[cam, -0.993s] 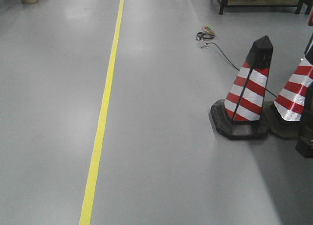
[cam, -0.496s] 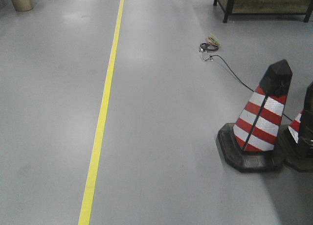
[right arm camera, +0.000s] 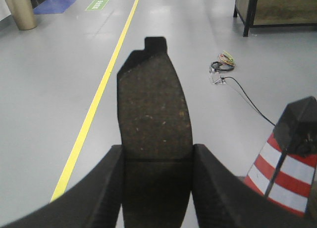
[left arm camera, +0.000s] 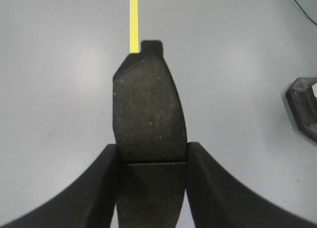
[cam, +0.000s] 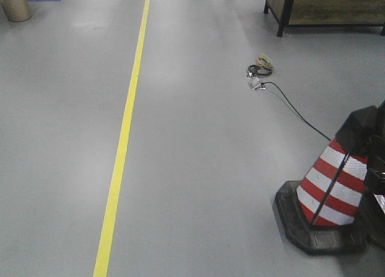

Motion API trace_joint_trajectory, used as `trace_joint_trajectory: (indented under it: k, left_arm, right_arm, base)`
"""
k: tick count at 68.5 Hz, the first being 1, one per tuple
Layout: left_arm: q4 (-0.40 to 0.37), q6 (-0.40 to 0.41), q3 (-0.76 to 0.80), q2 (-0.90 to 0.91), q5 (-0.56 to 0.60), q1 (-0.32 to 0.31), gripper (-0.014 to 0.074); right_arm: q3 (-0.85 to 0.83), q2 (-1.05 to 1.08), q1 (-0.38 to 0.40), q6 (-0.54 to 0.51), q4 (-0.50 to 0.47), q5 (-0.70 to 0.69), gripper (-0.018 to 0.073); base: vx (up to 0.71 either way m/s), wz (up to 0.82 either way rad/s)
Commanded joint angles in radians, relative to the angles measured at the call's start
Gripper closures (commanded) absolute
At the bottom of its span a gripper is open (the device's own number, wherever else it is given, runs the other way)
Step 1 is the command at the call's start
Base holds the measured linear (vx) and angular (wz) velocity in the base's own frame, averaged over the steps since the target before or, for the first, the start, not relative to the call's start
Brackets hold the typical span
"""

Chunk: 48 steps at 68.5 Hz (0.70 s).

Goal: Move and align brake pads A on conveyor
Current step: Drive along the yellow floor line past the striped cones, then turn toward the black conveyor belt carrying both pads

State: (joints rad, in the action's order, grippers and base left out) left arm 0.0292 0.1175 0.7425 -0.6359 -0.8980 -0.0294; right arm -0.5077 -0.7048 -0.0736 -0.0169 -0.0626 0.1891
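**Fig.** Grey workshop floor (cam: 198, 186) w/ a yellow line (cam: 123, 144); the conveyor appeared in no view.

- **Left pincer** (left arm camera: 152, 156): jaws closed to pad width, clamping one brake pad A (left arm camera: 148, 109) across its mid groove, tabbed end pointing away from the wrist.
- **Right pincer** (right arm camera: 157, 156): same narrow closure on a second brake pad A (right arm camera: 154, 104), same orientation.
- **Why held so:** a grip at the groove prob. kept each pad balanced & lengthwise, so it could be laid flat & squared on the belt w/o regrasping. Both pads hung over bare floor, which suggested transit toward the conveyor, not placement.
- **Outward:** a striped traffic cone (cam: 331, 196) stood near, on the right. A black cable (cam: 295, 111) ran to a small tangle of wires. A dark-framed wooden unit (cam: 325, 3) stood at far right.
- **Hidden/cut off:** the near end of each pad lay below the frame edge. The finger contact faces & the cone's right side were out of sight. The other pads were nowhere visible, so progress could not be judged.
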Motion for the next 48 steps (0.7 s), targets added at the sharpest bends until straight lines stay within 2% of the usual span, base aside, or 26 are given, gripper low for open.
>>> trace_joint_trajectory:
  k: [1,31,48]
  left_arm:
    - [-0.001,0.0,0.028,0.003,0.074,-0.004,0.0461]
    - [-0.001,0.0,0.028,0.003,0.074,-0.004,0.0461]
    - [-0.001,0.0,0.028,0.003,0.074,-0.004,0.0461]
  right_arm:
    - [-0.035,0.003,0.004,-0.004,0.004,-0.095,0.0526]
    - [-0.035,0.002,0.004,-0.004,0.004,-0.097,0.0526]
    - [-0.035,0.002,0.004,-0.004,0.004,-0.097,0.0526]
  base:
    - [0.47,-0.03]
    - [0.42,-0.05]
    - [0.31,-0.21]
